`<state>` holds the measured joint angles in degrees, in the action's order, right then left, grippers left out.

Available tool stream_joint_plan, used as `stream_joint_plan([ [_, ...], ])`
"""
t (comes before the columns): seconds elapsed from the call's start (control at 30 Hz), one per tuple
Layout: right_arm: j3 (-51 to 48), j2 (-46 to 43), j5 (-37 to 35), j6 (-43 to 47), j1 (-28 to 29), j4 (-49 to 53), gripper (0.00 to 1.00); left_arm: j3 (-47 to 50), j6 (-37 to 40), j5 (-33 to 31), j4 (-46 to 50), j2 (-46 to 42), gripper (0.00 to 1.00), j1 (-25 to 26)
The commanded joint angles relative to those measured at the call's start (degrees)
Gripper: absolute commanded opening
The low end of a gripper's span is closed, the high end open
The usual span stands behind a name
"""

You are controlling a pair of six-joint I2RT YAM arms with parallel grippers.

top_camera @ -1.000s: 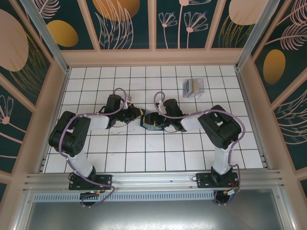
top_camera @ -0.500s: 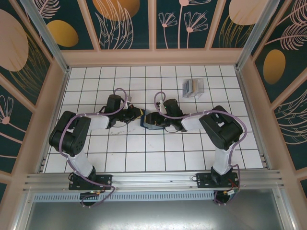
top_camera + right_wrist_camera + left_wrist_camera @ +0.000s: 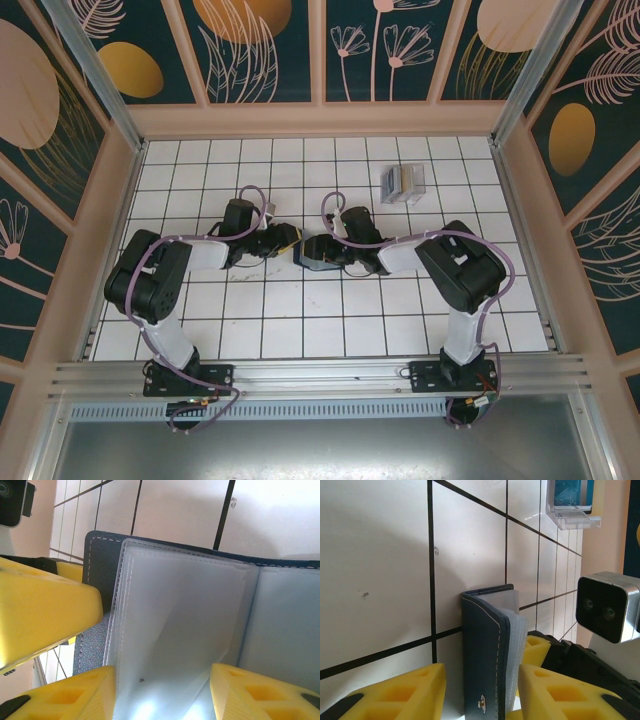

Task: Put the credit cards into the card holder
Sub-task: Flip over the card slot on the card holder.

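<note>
Robot lab cell, I'd say: white gridded tabletop (image 3: pixel 300 330) under my left gripper (image 3: pixel 292 241), aluminium rails (image 3: pixel 320 372) behind it, printed panels (image 3: pixel 265 50) boxing it in.

Table (image 3: pixel 250 325): white top ruled in a black square grid, with a raised tan frame along the far, left and right edges. Card holder (image 3: pixel 318 254) rests at about table centre, its dark blue cover partly open and clear sleeves fanned between the flaps. Clear plastic rack (image 3: pixel 402 184) sits near the far right corner, well apart from the card holder.
</note>
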<state>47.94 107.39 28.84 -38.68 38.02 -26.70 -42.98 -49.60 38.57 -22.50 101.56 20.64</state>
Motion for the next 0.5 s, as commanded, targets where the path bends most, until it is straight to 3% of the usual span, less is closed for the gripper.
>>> stream_joint_plan([
  [0.0, -0.21, 0.42, -3.61, 1.41, -0.23, 4.77, 0.52, -0.86, 0.79, 1.07, -0.03, 1.26, 0.44, -0.08],
  [0.47, 1.22, 1.07, -4.06, 1.58, -0.23, 6.39, 0.49, -3.00, 1.83, 0.55, 1.99, 2.37, 0.51, 0.81],
])
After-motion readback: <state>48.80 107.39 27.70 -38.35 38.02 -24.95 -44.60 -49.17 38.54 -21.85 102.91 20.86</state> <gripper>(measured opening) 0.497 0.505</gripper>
